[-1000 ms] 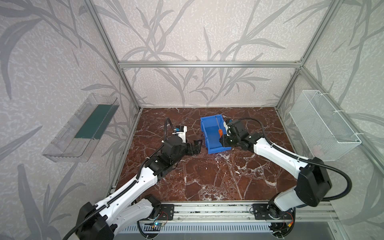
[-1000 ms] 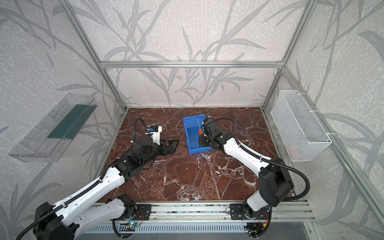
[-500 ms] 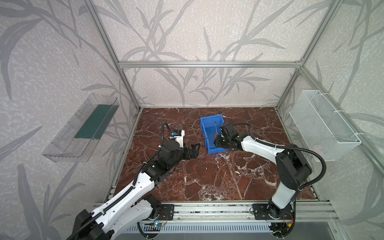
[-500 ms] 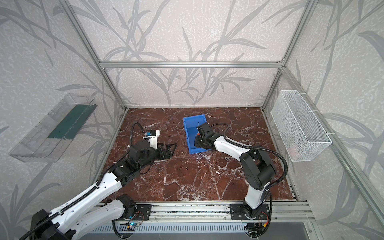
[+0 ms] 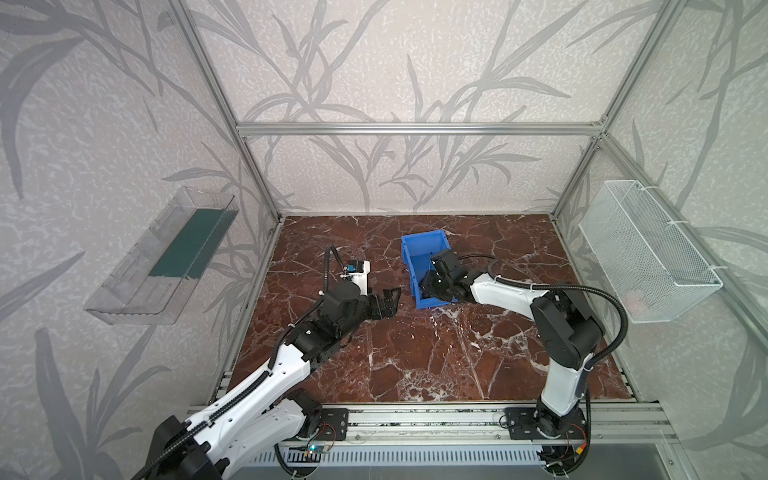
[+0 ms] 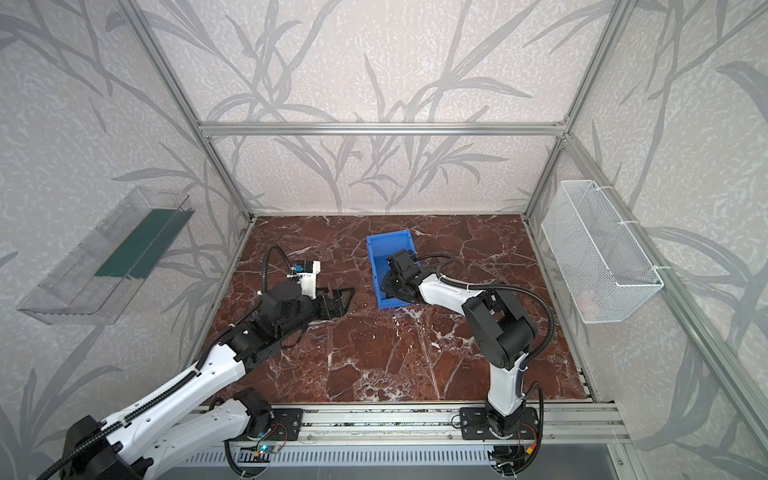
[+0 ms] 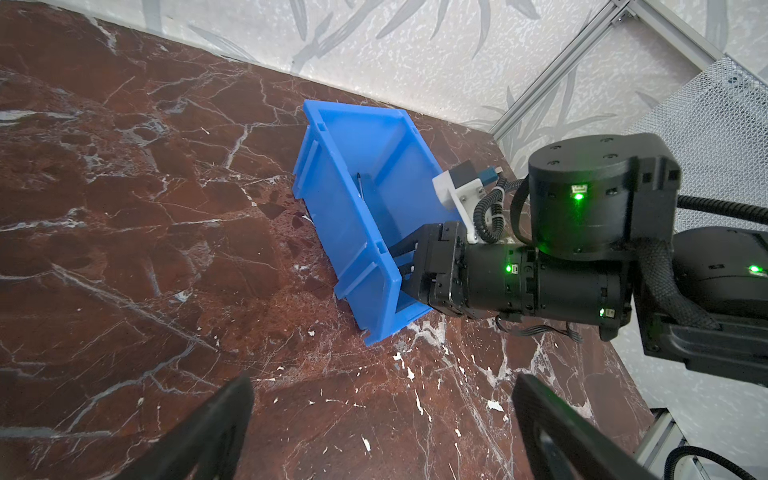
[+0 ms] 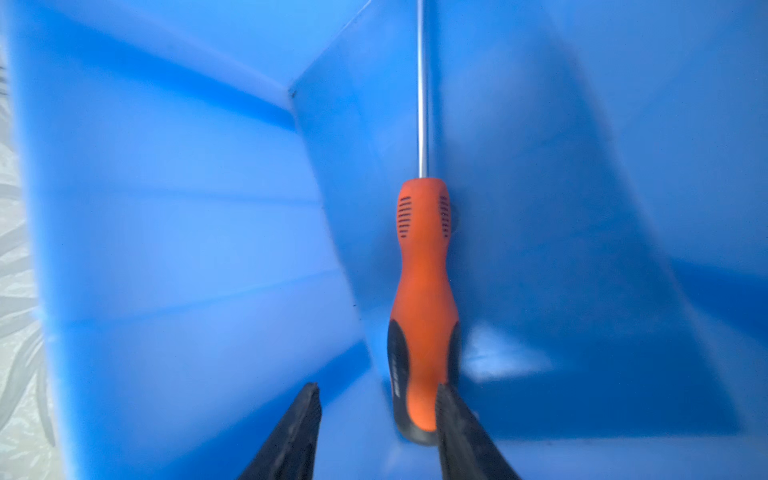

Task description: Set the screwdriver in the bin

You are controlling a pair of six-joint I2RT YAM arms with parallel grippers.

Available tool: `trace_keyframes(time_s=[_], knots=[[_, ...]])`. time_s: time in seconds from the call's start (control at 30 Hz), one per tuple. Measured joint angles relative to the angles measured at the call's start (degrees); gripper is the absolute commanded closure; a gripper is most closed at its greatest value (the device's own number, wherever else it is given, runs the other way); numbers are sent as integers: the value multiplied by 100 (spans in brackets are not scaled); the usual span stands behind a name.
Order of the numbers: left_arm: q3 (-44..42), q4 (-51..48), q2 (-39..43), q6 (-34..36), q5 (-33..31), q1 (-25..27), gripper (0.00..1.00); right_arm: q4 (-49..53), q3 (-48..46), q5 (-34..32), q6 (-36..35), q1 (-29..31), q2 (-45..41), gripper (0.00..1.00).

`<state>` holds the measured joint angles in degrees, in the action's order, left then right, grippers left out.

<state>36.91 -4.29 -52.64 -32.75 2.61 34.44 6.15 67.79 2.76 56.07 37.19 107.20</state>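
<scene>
The blue bin (image 5: 417, 255) (image 6: 388, 249) (image 7: 357, 153) stands on the marble floor at mid-back. The screwdriver (image 8: 424, 282), with an orange-and-black handle, lies inside it along a bin wall (image 8: 166, 208), shaft pointing away from the wrist camera. In the left wrist view only its thin shaft (image 7: 360, 187) shows. My right gripper (image 8: 376, 392) (image 5: 428, 286) (image 6: 392, 286) reaches in over the bin's low front end, open. One of its fingers (image 8: 451, 419) is beside the handle's butt; the other stands clear. My left gripper (image 7: 382, 395) (image 5: 390, 297) (image 6: 343, 297) hovers open and empty left of the bin.
A clear plastic tray (image 5: 166, 257) hangs on the left wall. A white wire basket (image 5: 648, 253) hangs on the right wall. Aluminium frame posts stand at the back corners. The right arm's elbow (image 5: 565, 328) rises at the front right.
The right gripper has come down into the bin with the screwdriver and its jaws have parted from the handle. The left arm has shifted slightly.
</scene>
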Motion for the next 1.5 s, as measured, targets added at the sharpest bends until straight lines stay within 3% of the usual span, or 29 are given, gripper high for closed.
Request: trace_keyframes(time_s=[0.07, 0.2, 0.4, 0.53, 0.67, 0.8, 1.03, 1.23, 1.5], knots=[[2, 0, 4, 0, -20, 0, 1, 20, 0, -39, -35, 13, -55, 45], [0, 4, 24, 24, -136, -2, 1, 144, -4, -181, -297, 26, -415, 25], [-13, 48, 33, 240, -817, -92, 1, 184, -203, -944, -1239, 22, -1836, 0], [-278, 470, 33, 437, -1600, -304, 1, 26, -754, -1729, -2127, -155, -2861, 1], [-767, 1161, -13, 831, -2470, -505, 1, -144, -1639, -2396, -2800, -807, -3497, 1], [-1167, 1904, -214, 1532, -3355, -647, 1, -579, -2756, -3115, -3458, -1445, -3810, 1], [-1655, 3569, -1419, 3040, -4769, -999, 1, -1517, -3941, -3960, -4513, -1707, -3840, 1], [-2083, 4682, -2422, 3563, -4892, -1703, 1, -2509, -4107, -4253, -4889, -1709, -3285, 1], [-1871, 5705, -3104, 3762, -4159, -2105, 1, -3635, -4295, -4232, -5488, -1670, -2922, 1]])
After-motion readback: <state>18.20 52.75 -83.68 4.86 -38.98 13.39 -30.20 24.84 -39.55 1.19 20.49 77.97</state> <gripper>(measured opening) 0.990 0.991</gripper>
